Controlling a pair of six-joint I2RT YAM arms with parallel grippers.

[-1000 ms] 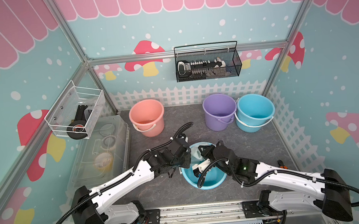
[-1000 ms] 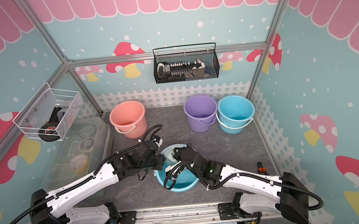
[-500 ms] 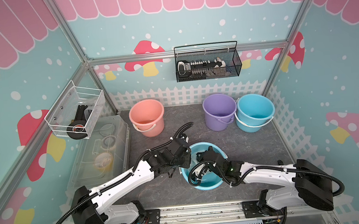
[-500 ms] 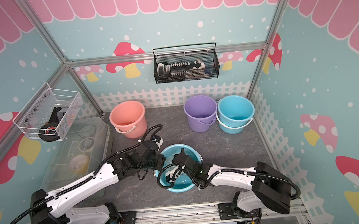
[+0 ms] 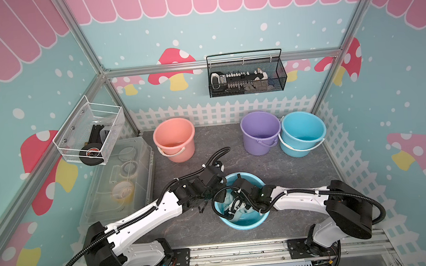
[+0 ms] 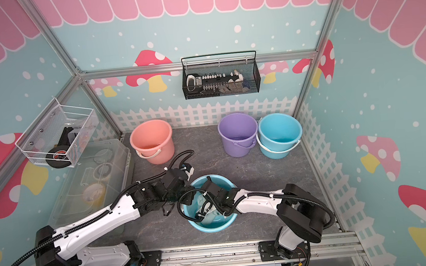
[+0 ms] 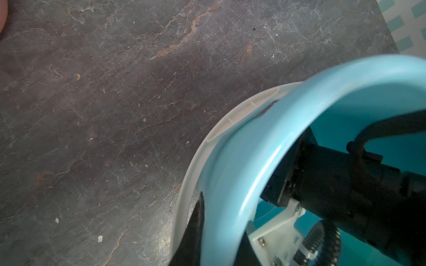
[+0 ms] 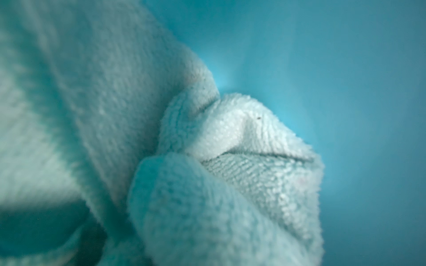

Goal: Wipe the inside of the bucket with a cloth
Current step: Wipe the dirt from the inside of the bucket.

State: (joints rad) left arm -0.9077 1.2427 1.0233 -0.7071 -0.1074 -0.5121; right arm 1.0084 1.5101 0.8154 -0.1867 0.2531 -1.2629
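Observation:
A light blue bucket (image 5: 250, 225) (image 6: 214, 227) stands near the table's front middle. My left gripper (image 5: 222, 186) (image 7: 219, 235) is shut on its left rim (image 7: 242, 161), with one dark finger outside the wall and the other inside. The bucket's white handle (image 7: 230, 119) hangs against the outside. My right gripper (image 5: 233, 209) reaches down into the bucket, its fingers hidden by the wrist and cables. The pale aqua cloth (image 5: 228, 198) (image 6: 202, 199) is bunched inside the bucket. In the right wrist view the cloth (image 8: 230, 142) fills much of the frame, pressed close to the blue wall.
At the back stand a salmon bucket (image 5: 174, 139), a purple bucket (image 5: 260, 132) and another blue bucket (image 5: 301, 131). A clear plastic box (image 5: 122, 179) lies along the left side. A black wire basket (image 5: 246, 76) and a white one (image 5: 90, 135) hang on the walls.
My right arm has folded lower and pushed its wrist deeper into the bucket with the cloth. The left arm and the bucket have stayed put.

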